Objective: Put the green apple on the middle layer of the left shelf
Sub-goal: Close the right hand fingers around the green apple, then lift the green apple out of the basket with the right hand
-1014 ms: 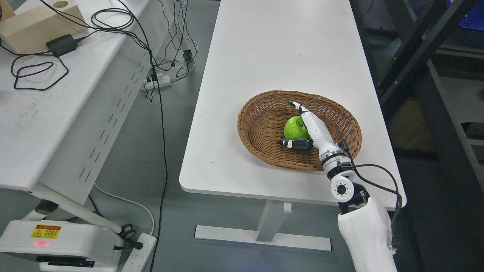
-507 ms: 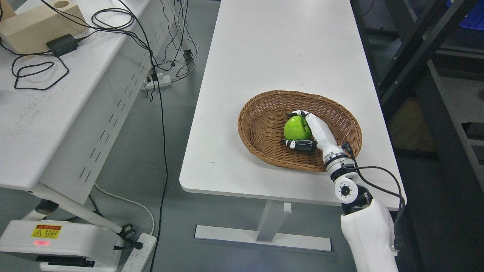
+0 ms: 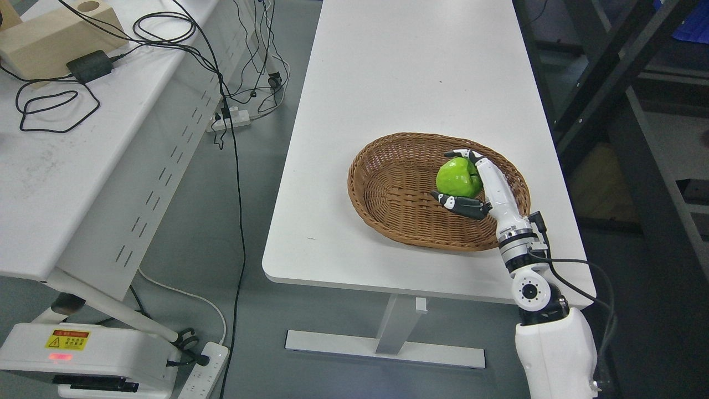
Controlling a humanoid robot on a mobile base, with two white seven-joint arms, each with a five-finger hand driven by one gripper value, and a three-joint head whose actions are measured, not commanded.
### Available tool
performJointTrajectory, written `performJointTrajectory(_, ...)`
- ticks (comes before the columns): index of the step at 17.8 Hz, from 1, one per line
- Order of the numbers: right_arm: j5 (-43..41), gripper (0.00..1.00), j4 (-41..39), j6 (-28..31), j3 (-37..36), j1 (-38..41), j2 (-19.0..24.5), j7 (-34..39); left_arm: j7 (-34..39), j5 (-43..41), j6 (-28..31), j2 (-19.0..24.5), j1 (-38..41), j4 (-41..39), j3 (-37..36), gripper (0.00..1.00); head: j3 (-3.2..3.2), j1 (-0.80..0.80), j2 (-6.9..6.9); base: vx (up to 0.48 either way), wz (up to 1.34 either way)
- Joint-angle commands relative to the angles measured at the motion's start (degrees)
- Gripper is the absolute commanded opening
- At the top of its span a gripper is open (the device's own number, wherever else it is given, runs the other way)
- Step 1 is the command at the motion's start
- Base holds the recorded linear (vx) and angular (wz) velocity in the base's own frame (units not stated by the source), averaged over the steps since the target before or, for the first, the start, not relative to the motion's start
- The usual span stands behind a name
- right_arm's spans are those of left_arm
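apple: the green apple (image 3: 457, 177) is in the right hand (image 3: 471, 183), up over the right side of the wicker basket (image 3: 388, 188) on the white bench (image 3: 410, 72).
hand: fingers (image 3: 457, 153) hooked over the top, dark thumb (image 3: 457, 202) tucked under. clamped on the fruit, no question.
left arm: nowhere in shot.
feel: round, hard, glossy skin, so i'd call it slippery; light enough for one hand, and it looks firm enough not to mark easily.
best hold: across the widest part, fingers and thumb opposite each other. that's roughly what it has.
risk: with a smooth ball like that, any tilt of the wrist could let it roll out of the open side.
change: a second ago the fingers were straight beside it, low in the middle of the basket. now they've curled shut, and apple and hand have come up and across to the right.
shelf: dark racking (image 3: 609, 61) at the right edge; no left shelf in sight yet.
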Motion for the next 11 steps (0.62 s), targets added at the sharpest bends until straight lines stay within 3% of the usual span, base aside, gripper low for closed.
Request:
performJointTrajectory(1,-4.9,0.01,-16.1,-3.5,-10.3,7.0,1.7,-2.9,0.0,0.0,-0.1,1.0,0.0,0.0,-0.2,1.0,0.0,0.0,0.0,0.0,0.0)
performJointTrajectory(11,-6.7,0.0,-18.0,-4.3,-10.3,11.2,2.1,-2.9,0.0,0.0,-0.1,1.0,0.0,0.0,0.0,1.0,0.0,0.0,0.0,-0.032,0.0)
